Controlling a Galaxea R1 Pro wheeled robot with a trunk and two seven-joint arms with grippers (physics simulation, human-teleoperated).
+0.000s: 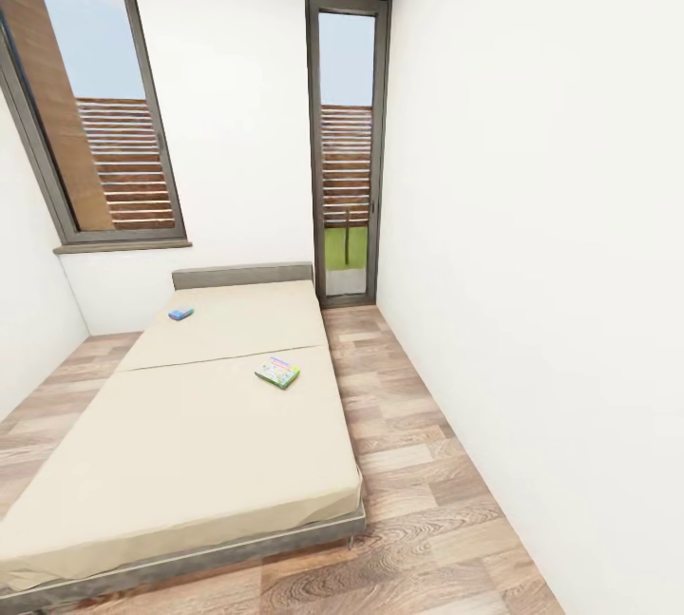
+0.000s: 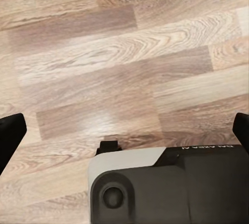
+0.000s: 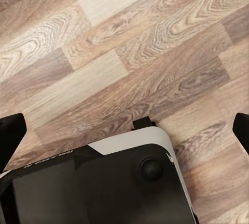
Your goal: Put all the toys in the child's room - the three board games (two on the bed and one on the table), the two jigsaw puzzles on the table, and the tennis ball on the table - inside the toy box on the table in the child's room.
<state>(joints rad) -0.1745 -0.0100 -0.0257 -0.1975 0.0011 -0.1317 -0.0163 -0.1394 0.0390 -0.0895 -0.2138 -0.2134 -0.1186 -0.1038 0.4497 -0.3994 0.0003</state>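
We faced the bed [image 1: 209,425]: blue board game [image 1: 180,314] near headboard, green-edged one [image 1: 277,373] mid-mattress. Left claw [image 2: 124,130] and right claw [image 3: 124,130] both spread wide over floor.

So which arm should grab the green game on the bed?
Probably the right: the green game lies near the bed's right edge, beside open floor. Both grippers, left and right, are open and empty.

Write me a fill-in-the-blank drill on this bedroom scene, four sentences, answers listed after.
1. The two game boxes lie on the ____.
2. The blue box lies nearer the ____ than the green-edged box does.
3. The floor is made of ____ planks.
4. Both wrist cameras look down at the ____.

Missing words: bed; headboard; wood; floor.
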